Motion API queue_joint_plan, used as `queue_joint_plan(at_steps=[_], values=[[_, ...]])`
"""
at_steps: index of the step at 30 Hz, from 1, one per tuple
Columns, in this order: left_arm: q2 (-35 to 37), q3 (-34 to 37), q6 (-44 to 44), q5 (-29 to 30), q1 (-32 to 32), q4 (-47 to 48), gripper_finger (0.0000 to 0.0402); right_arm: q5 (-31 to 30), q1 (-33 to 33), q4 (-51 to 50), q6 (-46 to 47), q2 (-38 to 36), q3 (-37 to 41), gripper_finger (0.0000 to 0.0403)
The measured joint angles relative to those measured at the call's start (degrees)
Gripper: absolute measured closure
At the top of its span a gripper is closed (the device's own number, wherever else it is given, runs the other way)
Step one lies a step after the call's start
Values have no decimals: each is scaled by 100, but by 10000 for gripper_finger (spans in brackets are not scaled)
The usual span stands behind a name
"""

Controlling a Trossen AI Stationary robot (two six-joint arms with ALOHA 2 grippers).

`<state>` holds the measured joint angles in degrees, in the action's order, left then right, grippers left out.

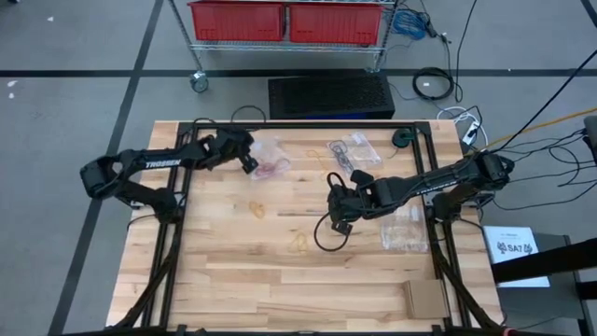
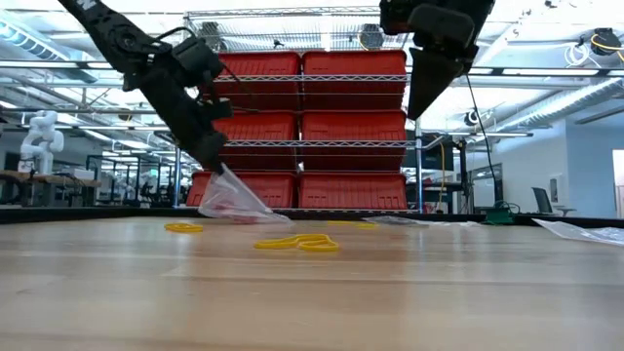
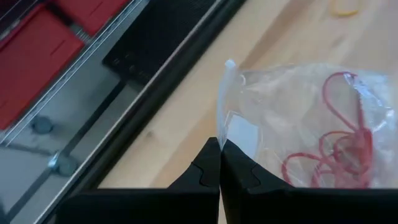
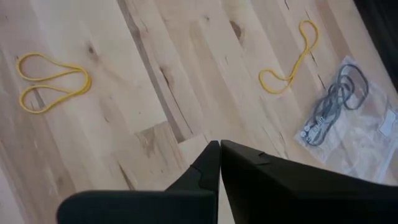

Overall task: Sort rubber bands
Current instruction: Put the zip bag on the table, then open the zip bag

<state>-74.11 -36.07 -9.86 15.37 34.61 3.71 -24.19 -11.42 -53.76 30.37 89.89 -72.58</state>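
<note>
My left gripper (image 3: 219,163) pinches the edge of the clear bag (image 3: 292,118) of red rubber bands (image 3: 339,146) at the table's far side; my right gripper (image 4: 219,163) hangs clenched, empty, above loose yellow rubber bands (image 4: 50,81) mid-table

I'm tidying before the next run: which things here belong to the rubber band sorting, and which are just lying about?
Job:
yellow rubber bands loose on the table
red rubber bands in a clear bag
black rubber bands in another bag
left gripper, shut on the clear bag

Lying about:
cardboard piece
red bins
</note>
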Motion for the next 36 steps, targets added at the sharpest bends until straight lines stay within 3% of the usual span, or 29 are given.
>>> queue_joint_plan(at_steps=[5,11,14,18,22,30,36], values=[[-149,2,40,-22,277,-1,398,24,-72,-119,0,0,0,399],[-579,7,115,-831,314,-275,342,9,-168,-44,192,0,172,399],[-754,9,205,-929,315,-336,310,-108,-246,-85,659,-1,518,399],[-773,9,335,-926,315,-162,298,-92,-434,-485,1653,0,1124,401],[-664,9,353,-924,310,-155,314,274,-691,-831,2456,0,1630,402],[-133,9,451,-918,127,-116,390,1742,-1208,-912,3365,0,2362,403],[520,7,496,-1103,-220,0,394,2732,-1959,-919,3709,1,2448,403]])
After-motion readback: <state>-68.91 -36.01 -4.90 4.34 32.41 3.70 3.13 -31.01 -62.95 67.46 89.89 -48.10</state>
